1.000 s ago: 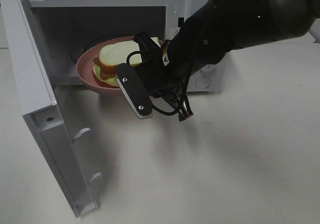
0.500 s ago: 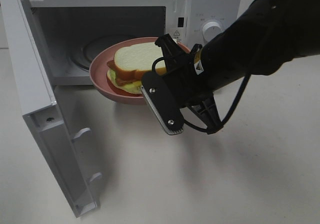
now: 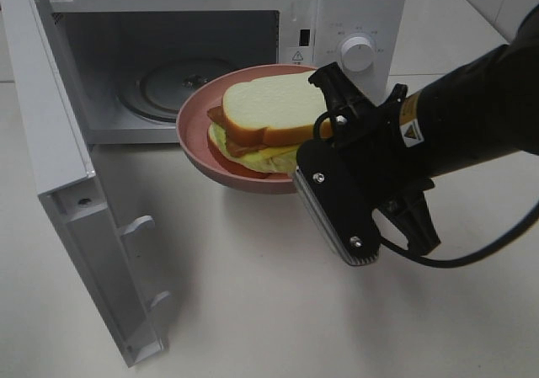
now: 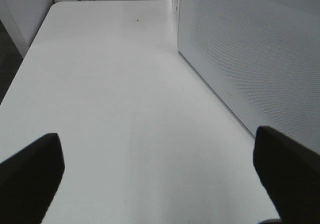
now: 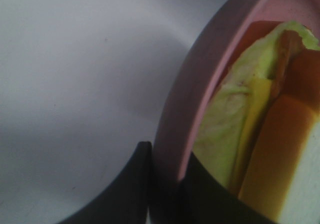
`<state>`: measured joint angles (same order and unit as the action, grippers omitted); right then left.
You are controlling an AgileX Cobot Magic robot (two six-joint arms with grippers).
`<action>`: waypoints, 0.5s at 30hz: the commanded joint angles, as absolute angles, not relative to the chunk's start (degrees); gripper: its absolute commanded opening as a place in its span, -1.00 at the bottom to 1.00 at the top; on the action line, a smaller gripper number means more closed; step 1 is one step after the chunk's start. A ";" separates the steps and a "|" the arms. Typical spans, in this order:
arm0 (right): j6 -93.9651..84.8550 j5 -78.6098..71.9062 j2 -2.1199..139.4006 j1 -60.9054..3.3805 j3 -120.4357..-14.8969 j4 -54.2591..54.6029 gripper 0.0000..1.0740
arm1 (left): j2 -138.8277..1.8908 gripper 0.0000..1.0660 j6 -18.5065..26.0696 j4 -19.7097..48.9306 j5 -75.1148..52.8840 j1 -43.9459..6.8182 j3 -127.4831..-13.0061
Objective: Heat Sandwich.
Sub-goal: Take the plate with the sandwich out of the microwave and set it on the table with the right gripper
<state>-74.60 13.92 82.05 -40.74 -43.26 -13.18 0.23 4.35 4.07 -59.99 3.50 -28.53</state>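
Right gripper (image 5: pixel 165 184) pinches the pink plate's (image 3: pixel 195 130) rim, holding the sandwich (image 3: pixel 265 121) just outside the open microwave (image 3: pixel 168 24); left gripper (image 4: pixel 160 169) gapes wide

I am looking at a white microwave (image 3: pixel 354 7) sitting at the far side of a white table (image 3: pixel 278 327). Its door (image 3: pixel 76 218) is hanging wide open, swinging out toward the near left, and I am seeing two latch hooks sticking out of the door's inner edge. Inside the cavity a round glass turntable (image 3: pixel 168 83) is lying flat on the floor. A control panel is running down the microwave's right side, carrying a round white dial (image 3: pixel 357 53) and a small warning sticker near its left edge. A round pink plate (image 3: pixel 198 138) is sitting clear of the table, just in front of the open cavity.
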 commanded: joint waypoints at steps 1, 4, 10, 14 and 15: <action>-74.03 13.24 78.15 -40.79 -41.31 -13.35 -0.99 | 1.72 0.83 4.07 4.07 -59.42 3.72 -28.30; -73.68 14.15 76.32 -40.79 -40.16 -13.35 -0.99 | 1.72 0.83 4.07 4.07 -59.42 3.72 -28.30; -72.59 17.30 69.67 -40.79 -36.33 -13.41 -0.98 | 1.72 0.83 4.07 4.07 -59.42 3.72 -28.30; -71.56 20.63 66.00 -40.79 -34.49 -13.46 -0.98 | 1.72 0.83 4.07 4.07 -59.42 3.72 -28.30; -71.39 21.08 65.03 -40.79 -33.86 -13.46 -0.98 | 1.72 0.83 4.07 4.07 -59.42 3.72 -28.30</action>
